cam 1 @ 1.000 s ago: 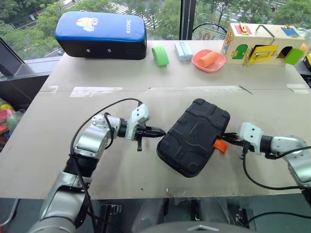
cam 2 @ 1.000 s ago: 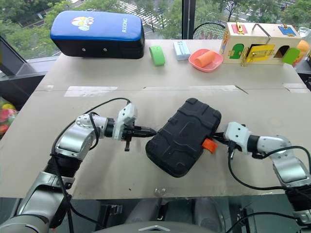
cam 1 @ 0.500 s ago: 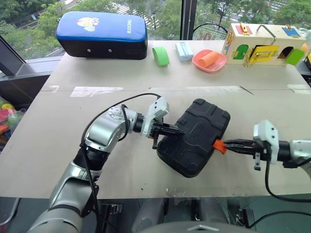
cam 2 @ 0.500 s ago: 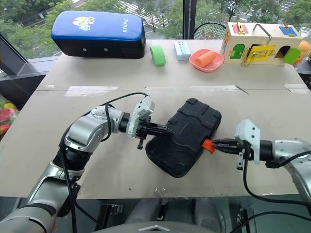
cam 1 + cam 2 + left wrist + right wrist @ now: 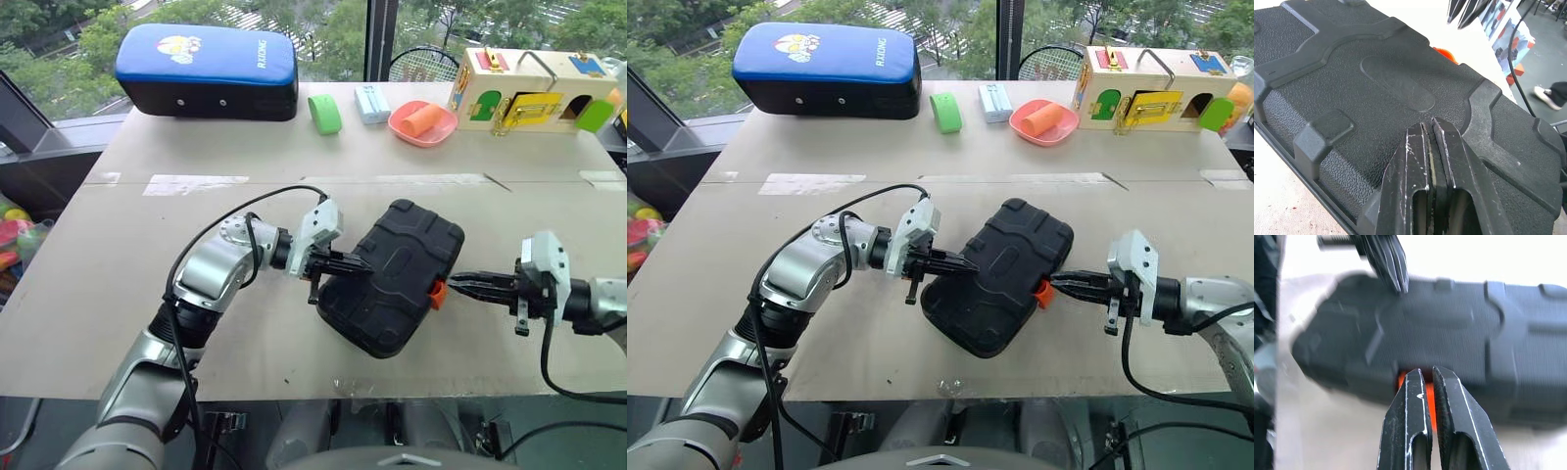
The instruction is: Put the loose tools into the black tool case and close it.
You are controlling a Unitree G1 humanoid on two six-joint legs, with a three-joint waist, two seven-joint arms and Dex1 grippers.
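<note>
The black tool case point(image 5: 392, 276) lies closed and slantwise in the middle of the table, ribbed shell up. Its small orange latch point(image 5: 437, 292) is on the side facing my right arm. My left gripper point(image 5: 365, 265) is shut, and its tips rest on the case's lid near the left edge, as the left wrist view shows point(image 5: 1429, 128). My right gripper point(image 5: 457, 282) is shut with nothing in it and points level at the latch point(image 5: 1401, 379), tips just beside it. The loose tools are out of view.
Along the table's far edge stand a blue-and-black cushion point(image 5: 206, 70), a green piece point(image 5: 323, 114), a pale blue box point(image 5: 370, 102), a pink bowl point(image 5: 421, 121) and a wooden latch box point(image 5: 529, 90). The table's front edge runs close below the case.
My left gripper has moved right onto the case lid and then stayed still. My right hand has drawn back, risen and rolled. The orange latch now sits closer against the case.
</note>
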